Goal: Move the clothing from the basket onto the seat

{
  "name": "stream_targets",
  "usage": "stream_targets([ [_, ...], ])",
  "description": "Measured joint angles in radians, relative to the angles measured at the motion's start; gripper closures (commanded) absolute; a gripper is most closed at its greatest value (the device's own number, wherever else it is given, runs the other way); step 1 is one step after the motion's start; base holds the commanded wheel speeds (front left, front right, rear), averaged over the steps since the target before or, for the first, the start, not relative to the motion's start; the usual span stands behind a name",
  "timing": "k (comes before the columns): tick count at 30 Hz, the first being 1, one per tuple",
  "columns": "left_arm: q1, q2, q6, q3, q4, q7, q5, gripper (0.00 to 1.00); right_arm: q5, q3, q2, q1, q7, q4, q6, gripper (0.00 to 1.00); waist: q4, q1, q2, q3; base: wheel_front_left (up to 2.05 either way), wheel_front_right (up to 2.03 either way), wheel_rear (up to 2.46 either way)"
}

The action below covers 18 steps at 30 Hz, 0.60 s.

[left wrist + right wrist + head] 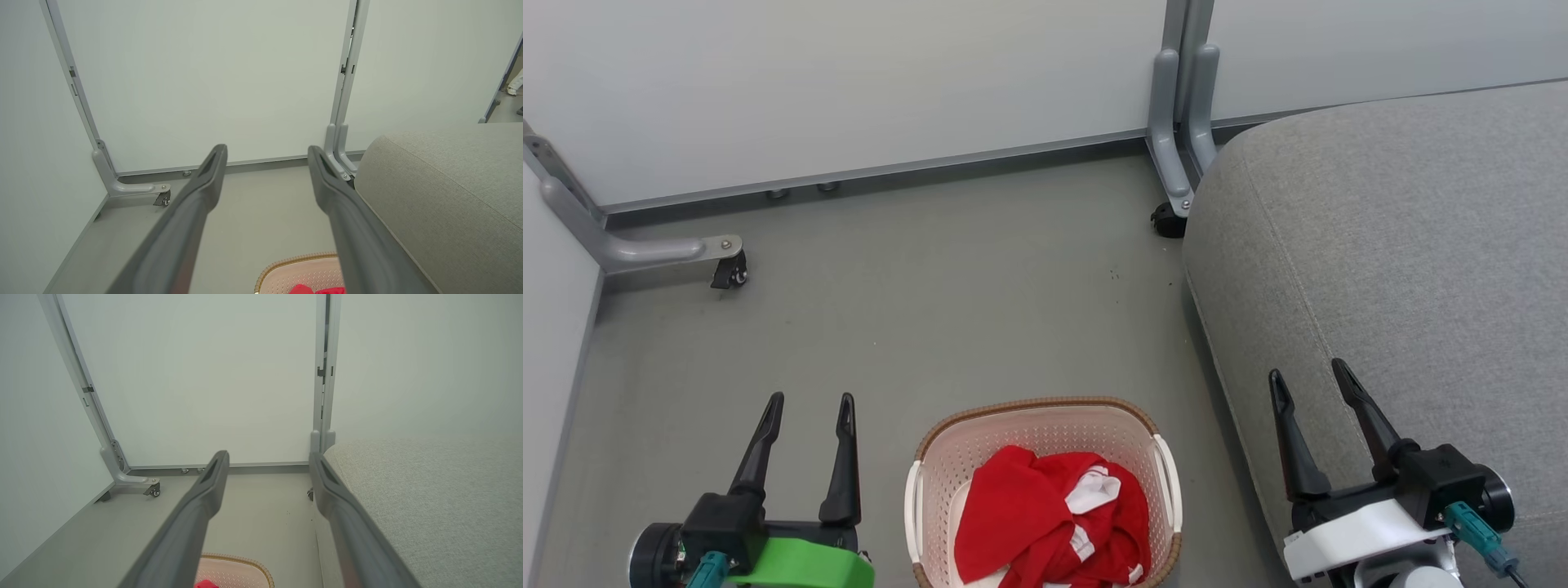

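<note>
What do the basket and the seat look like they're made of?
The basket: likely moulded cream plastic, matte, given its perforated walls; its brown rim looks woven, possibly imitation. The seat: grey woven upholstery fabric, with visible weave and a stitched seam.

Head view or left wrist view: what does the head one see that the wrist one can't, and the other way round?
Head view's extras: the right gripper, jaws open; the white handles of the cream perforated plastic basket; the white stripes on the bright red soft clothing. Left wrist view's extra: a gap at the white partition's far right edge, with a pale shoe-like shape beyond. Shared: the left gripper, jaws open, basket, clothing, the big grey woven-fabric seat, grey floor and a partition caster wheel.
</note>
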Motion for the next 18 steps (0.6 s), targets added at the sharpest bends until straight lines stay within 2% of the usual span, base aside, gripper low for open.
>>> stream_targets([
  [18,0.008,0.004,0.000,-0.014,0.002,-0.001,-0.005,0.00,-0.006,0.002,0.000,0.001,0.000,0.000,0.000,0.00,-0.006,0.0000,0.0000,0.008,0.00,0.00,0.00],
])
